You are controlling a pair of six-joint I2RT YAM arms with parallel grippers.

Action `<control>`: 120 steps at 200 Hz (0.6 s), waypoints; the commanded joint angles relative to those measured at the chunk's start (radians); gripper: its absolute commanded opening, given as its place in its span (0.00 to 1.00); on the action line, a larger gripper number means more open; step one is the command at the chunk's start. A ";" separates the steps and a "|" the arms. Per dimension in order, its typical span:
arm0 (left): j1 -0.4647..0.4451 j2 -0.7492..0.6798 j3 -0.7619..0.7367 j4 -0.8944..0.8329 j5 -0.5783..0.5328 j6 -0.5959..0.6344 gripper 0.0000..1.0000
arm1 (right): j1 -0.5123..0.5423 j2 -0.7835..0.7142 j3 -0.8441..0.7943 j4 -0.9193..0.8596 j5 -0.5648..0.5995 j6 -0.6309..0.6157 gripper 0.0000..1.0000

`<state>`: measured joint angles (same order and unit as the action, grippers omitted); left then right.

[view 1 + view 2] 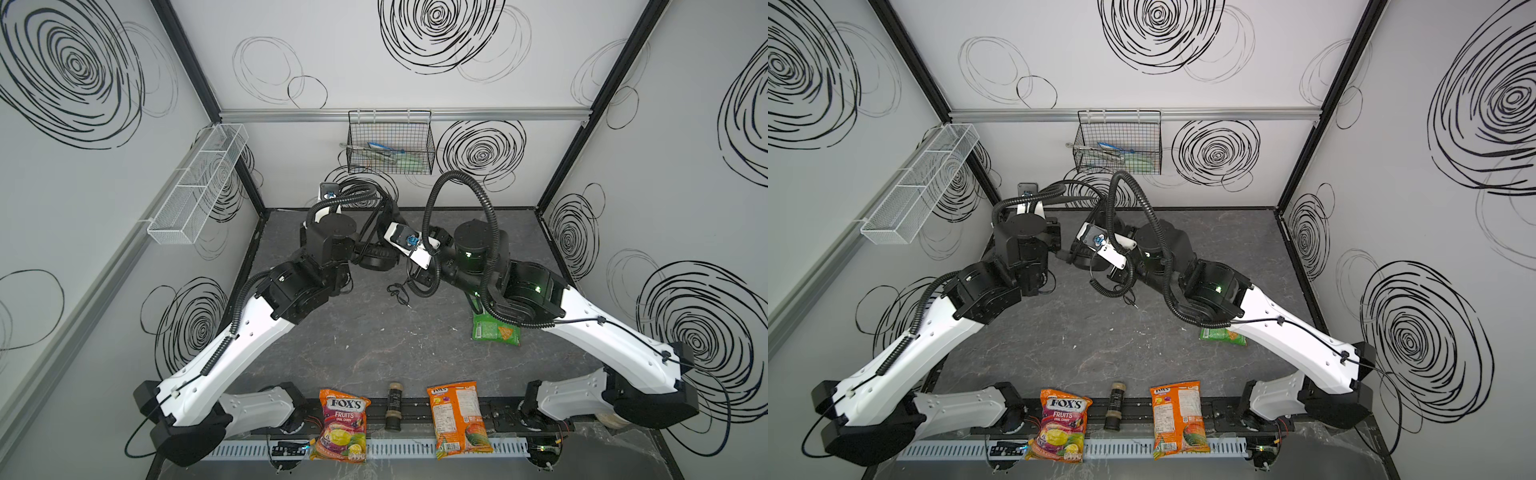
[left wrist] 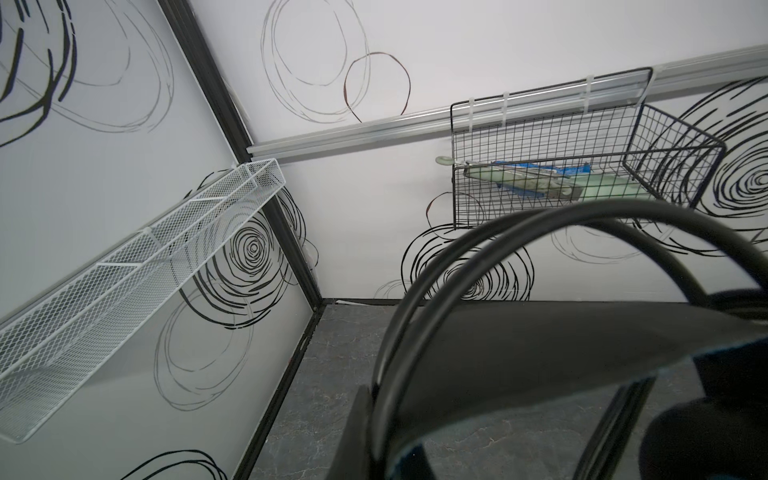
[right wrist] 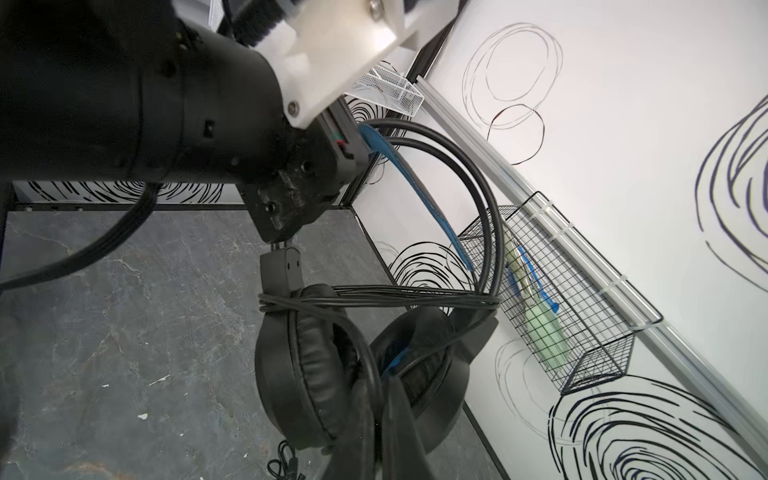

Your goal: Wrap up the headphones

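Mesh tray (image 1: 195, 187) is hung on the side wall; blue and green items (image 2: 540, 178) are kept in the black wire basket (image 1: 432, 141). Headphones (image 3: 303, 365) are gripped at the headband by the left tool (image 3: 351, 143), over the bench (image 1: 374, 340); right tool (image 3: 380, 440) is pinched closed.

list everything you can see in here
headphones: 1, black, blue strap, held up back centre, cable wound round
candy bag: 1, multicolour, front
snack bag: 1, orange, front
cylinder: 1, dark, between bags
packet: 1, green, under right arm
basket: 1, black wire, back wall, green and blue items inside
shelf: 1, white mesh, left wall
left hand: 1, black, shut on headphones
right hand: 1, black, shut near earcups
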<state>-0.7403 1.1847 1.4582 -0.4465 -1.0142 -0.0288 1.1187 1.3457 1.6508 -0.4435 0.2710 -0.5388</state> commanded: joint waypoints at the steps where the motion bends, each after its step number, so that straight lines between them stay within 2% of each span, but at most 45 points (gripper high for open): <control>1: -0.025 -0.023 -0.007 0.129 -0.098 0.097 0.00 | -0.003 0.003 0.041 0.012 0.085 -0.098 0.00; 28: -0.060 -0.013 0.000 0.144 -0.116 0.193 0.00 | -0.020 -0.007 0.037 0.027 0.112 -0.129 0.00; 47: -0.085 -0.004 0.019 0.102 -0.091 0.220 0.00 | -0.028 -0.017 0.026 0.050 0.153 -0.167 0.02; 120: -0.113 -0.040 0.080 -0.132 0.217 0.097 0.00 | -0.091 -0.059 -0.003 0.128 0.174 -0.197 0.07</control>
<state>-0.8505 1.1847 1.5013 -0.5068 -0.9047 0.1104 1.0515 1.3434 1.6398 -0.4221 0.3927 -0.7181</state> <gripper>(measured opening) 0.095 0.072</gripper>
